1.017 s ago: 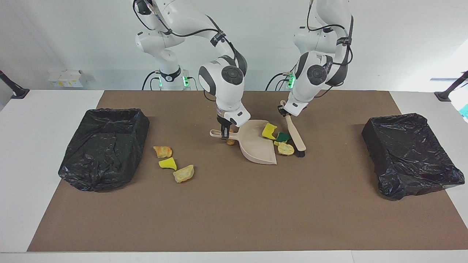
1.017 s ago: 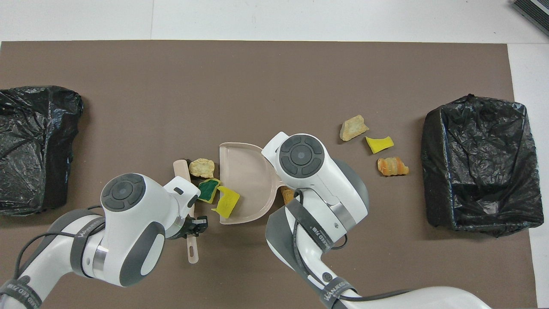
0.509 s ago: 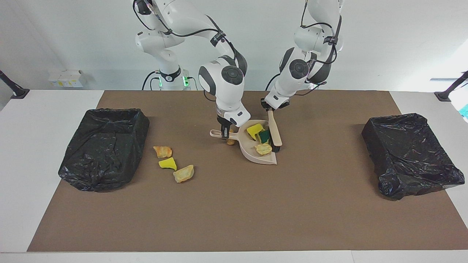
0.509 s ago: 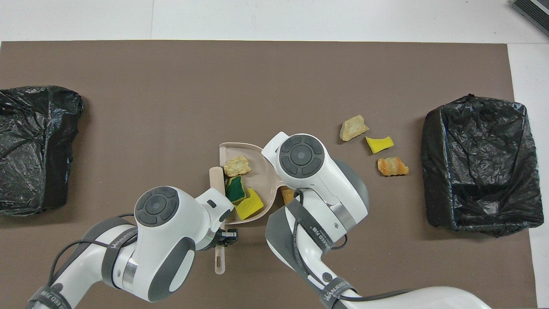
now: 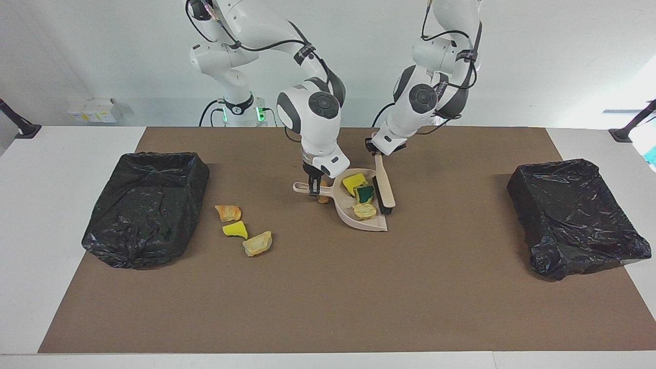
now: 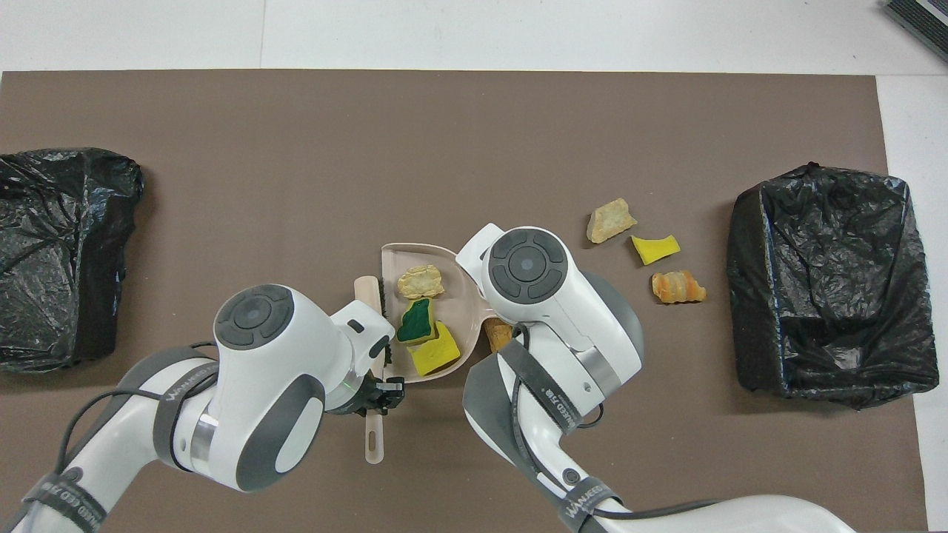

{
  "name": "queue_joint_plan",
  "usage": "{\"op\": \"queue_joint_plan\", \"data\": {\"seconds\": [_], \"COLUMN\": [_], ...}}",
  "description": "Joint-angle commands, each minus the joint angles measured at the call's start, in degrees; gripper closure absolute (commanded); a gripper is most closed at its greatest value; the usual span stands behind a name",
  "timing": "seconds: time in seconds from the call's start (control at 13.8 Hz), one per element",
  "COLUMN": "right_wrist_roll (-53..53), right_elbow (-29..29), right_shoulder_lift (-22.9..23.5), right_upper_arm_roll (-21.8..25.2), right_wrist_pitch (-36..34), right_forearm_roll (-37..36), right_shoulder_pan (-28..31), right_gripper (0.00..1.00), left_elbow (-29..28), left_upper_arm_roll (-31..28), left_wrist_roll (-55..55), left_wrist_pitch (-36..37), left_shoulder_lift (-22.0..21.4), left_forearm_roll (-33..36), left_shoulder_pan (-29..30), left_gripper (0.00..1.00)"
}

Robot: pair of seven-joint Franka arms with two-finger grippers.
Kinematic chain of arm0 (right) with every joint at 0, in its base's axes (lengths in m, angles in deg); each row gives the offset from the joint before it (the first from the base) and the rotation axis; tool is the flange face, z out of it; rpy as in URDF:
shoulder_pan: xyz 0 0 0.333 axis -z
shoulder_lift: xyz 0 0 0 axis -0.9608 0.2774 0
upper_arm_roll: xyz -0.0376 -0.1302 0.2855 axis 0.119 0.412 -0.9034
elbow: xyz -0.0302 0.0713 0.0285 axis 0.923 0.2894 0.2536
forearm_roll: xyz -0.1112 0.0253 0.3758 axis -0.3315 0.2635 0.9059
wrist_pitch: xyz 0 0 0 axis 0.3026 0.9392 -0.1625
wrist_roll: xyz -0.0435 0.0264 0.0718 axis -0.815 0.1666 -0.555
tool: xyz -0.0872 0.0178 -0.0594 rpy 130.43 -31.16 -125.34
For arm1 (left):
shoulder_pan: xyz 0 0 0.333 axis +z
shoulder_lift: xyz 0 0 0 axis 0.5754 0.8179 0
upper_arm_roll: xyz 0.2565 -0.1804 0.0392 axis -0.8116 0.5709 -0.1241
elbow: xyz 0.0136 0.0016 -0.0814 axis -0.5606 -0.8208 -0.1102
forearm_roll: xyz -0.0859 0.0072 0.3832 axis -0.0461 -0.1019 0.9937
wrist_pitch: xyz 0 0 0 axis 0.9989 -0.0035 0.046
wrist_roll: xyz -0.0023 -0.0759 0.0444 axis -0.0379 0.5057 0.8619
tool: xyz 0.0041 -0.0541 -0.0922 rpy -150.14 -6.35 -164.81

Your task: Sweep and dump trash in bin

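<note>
Black-lined bin (image 5: 146,207) sits at the right arm's end of your table. Beside it, toward the middle, three chunks lie loose: orange (image 5: 228,212), yellow (image 5: 235,229), tan (image 5: 258,243). Your right gripper (image 5: 314,188) is clamped on the dustpan (image 5: 365,221) handle, an orange bit (image 5: 323,198) just beside it. Three pieces rest in the pan: yellow (image 5: 353,182), green-faced (image 5: 365,193), tan (image 5: 365,210). Your left gripper (image 5: 378,151) pinches the brush (image 5: 384,187), bristles at the pan's edge. "WANEED" reads on the arm straps. A second bin (image 5: 574,215) sits at the left arm's end.
</note>
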Motion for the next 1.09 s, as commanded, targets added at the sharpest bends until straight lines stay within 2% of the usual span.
{"op": "queue_joint_plan", "data": {"seconds": [0.0,0.22,0.36,0.58,0.8,1.02], "right_wrist_roll": [-0.7,-3.2,-8.2,-16.1,-21.0,-26.8], "right_elbow": [1.2,4.2,7.7,9.3,9.3,9.3], "right_shoulder_lift": [-3.5,-6.0,-6.0,-7.2,-9.1,-10.0], "right_upper_arm_roll": [-0.3,-0.3,-0.2,0.1,0.3,0.4], "right_wrist_pitch": [-4.3,-9.6,-13.5,-16.4,-17.4,-18.1], "right_forearm_roll": [1.4,1.5,2.1,3.1,3.0,2.9], "right_shoulder_pan": [2.3,7.3,10.7,16.9,22.4,27.9], "right_gripper": [1.00,1.00,1.00,1.00,1.00,1.00], "left_elbow": [-0.5,-2.7,-6.8,-12.2,-16.8,-19.0], "left_upper_arm_roll": [0.2,0.3,1.1,5.4,11.0,11.4], "left_wrist_roll": [4.7,6.2,7.2,8.3,14.2,16.4], "left_wrist_pitch": [4.8,6.5,5.8,5.2,0.2,-2.1], "left_shoulder_lift": [-4.7,-9.0,-12.3,-17.5,-19.3,-19.6], "left_forearm_roll": [1.9,3.7,3.8,3.8,3.8,3.8], "left_shoulder_pan": [1.9,1.8,0.9,0.8,0.3,-4.5], "left_gripper": [1.00,1.00,1.00,1.00,1.00,1.00]}}
